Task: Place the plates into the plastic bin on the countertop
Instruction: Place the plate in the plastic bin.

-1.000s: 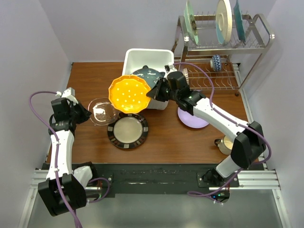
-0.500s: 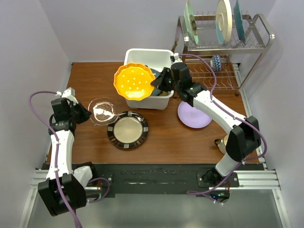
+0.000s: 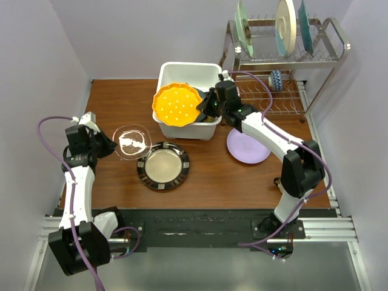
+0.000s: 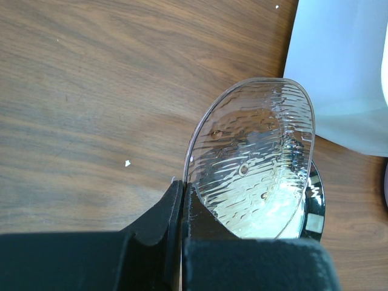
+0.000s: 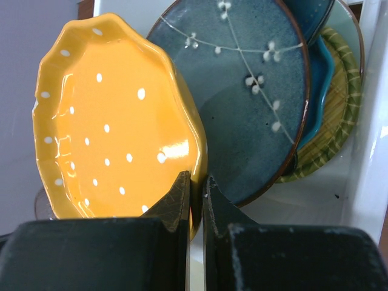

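That orange dotted plate point(image 5: 115, 121) has a super glossy glaze; the teal plate point(image 5: 254, 103) at its 3 o'clock looks speckled, more satin. The glass plate point(image 4: 254, 157) is clear and rippled. The worktop point(image 4: 91, 91) is matt grained wood, and the bin point(image 3: 188, 74) is smooth white plastic.

No legible text, label, brand, number or sign appears in any view. The only markings are decorative, such as the plain white dots on the orange plate point(image 5: 109, 121) and a painted white branch-and-blossom motif on the dark teal plate point(image 5: 254, 91). Neither forms characters.
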Robot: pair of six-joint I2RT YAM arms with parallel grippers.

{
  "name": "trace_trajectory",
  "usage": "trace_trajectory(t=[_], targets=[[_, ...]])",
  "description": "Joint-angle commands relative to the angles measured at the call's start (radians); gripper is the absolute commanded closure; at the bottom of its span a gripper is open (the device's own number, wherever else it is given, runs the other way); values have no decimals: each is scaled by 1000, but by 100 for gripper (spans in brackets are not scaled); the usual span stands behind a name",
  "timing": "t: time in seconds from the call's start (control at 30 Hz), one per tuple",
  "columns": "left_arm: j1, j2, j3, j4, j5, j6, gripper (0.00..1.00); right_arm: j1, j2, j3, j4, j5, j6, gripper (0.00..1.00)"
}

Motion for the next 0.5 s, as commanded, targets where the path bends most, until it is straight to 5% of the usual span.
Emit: trace_trajectory(t=[0.0, 0.47], targets=[[12, 0, -6, 41, 23, 15, 100, -25, -15, 122, 201, -4, 79, 100], [12, 2, -6, 42, 25, 15, 100, -64, 42, 170, 175, 33, 93, 100]])
